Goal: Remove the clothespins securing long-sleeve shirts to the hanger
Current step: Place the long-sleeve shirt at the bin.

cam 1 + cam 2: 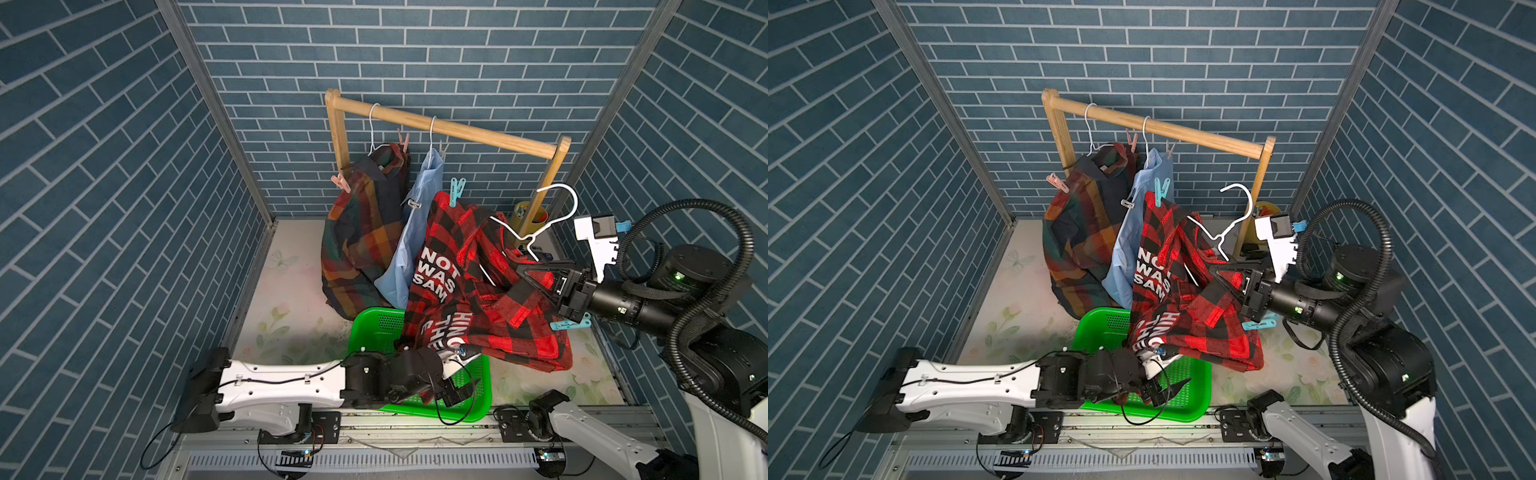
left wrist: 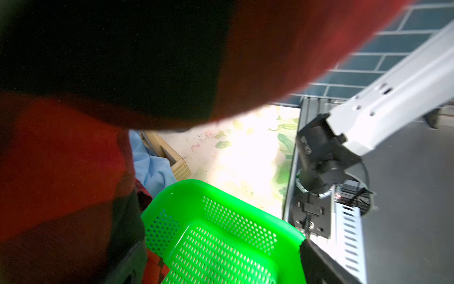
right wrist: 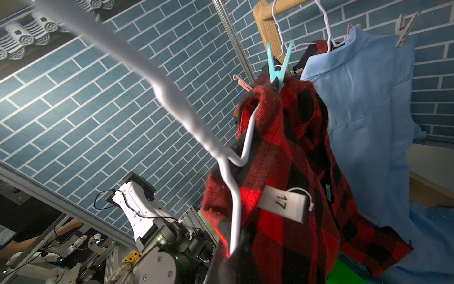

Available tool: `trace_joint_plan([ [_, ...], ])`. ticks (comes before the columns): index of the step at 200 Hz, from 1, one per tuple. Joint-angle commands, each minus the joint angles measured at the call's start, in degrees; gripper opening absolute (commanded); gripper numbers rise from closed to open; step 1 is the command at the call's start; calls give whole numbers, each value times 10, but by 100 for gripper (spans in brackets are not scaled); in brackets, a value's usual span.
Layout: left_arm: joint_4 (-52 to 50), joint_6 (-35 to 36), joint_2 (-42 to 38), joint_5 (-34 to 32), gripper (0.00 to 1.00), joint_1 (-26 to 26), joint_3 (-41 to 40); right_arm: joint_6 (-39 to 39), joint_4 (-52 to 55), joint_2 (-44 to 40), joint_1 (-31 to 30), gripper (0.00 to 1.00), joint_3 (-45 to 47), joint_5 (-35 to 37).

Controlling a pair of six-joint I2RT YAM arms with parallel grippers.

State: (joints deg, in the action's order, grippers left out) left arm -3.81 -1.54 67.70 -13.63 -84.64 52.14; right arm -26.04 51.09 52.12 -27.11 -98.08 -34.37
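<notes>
On the wooden rack [image 1: 451,125], the plaid shirt [image 1: 365,232] and the light blue shirt [image 1: 409,249] hang from wire hangers. The red-and-black check shirt [image 1: 490,307] is off the rail and drapes from the right gripper [image 1: 518,272] down over the green basket [image 1: 358,332]. Its white hanger [image 3: 169,91] is tilted, hook uppermost, near the rack's right post.

The teal clothespin [image 1: 457,192] stands with its long axis near vertical, handles up and jaws down on the check shirt's raised shoulder. The second teal clothespin [image 1: 569,324] lies with its long axis near horizontal, just below the right gripper's wrist at the shirt's edge; its jaw end is in view. The pink clothespins [image 1: 341,183] sit on the plaid shirt and the pale clothespins [image 1: 412,203] on the light blue shirt.

The right gripper is pressed together on the white hanger's lower arm; fabric hides the exact contact. The left gripper [image 1: 1167,390] is spread wide above the basket floor. Blurred check fabric covers most of the left wrist view, where two fingers show, cut off at the edge.
</notes>
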Motion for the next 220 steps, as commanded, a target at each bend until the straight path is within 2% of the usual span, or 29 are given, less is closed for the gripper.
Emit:
trace_joint_plan([
  [1, -55, 7, -67, 39, 100, 4, -3, 29, -30, -2, -2, 0, 6, 7],
  [25, -129, 24, -103, 89, 100, 5, 26, 27, -36, 2, -3, 0, 8, 9],
  [37, -177, 39, -93, 119, 100, 6, 47, 26, -41, 4, -2, 0, 8, 11],
  [48, -198, 42, -70, 108, 100, 6, 59, 25, -46, 5, -2, 0, 9, 11],
  [57, -184, 40, -59, 101, 100, 8, 49, 22, -54, 8, -2, 0, 10, 9],
  [88, -73, 19, -38, 176, 100, 46, 11, 17, -61, 14, -2, 0, 7, 20],
  [104, -58, 16, 4, 210, 100, 66, 16, 14, -70, 17, -2, 0, 13, 21],
  [139, -11, 20, 104, 327, 100, 86, 28, 3, -102, 29, -2, 0, 29, 23],
  [188, -43, 54, 164, 422, 100, 91, 72, -5, -156, 55, -2, 0, 45, 45],
  [220, -70, 63, 162, 445, 100, 86, 75, -11, -184, 74, -3, 0, 55, 56],
])
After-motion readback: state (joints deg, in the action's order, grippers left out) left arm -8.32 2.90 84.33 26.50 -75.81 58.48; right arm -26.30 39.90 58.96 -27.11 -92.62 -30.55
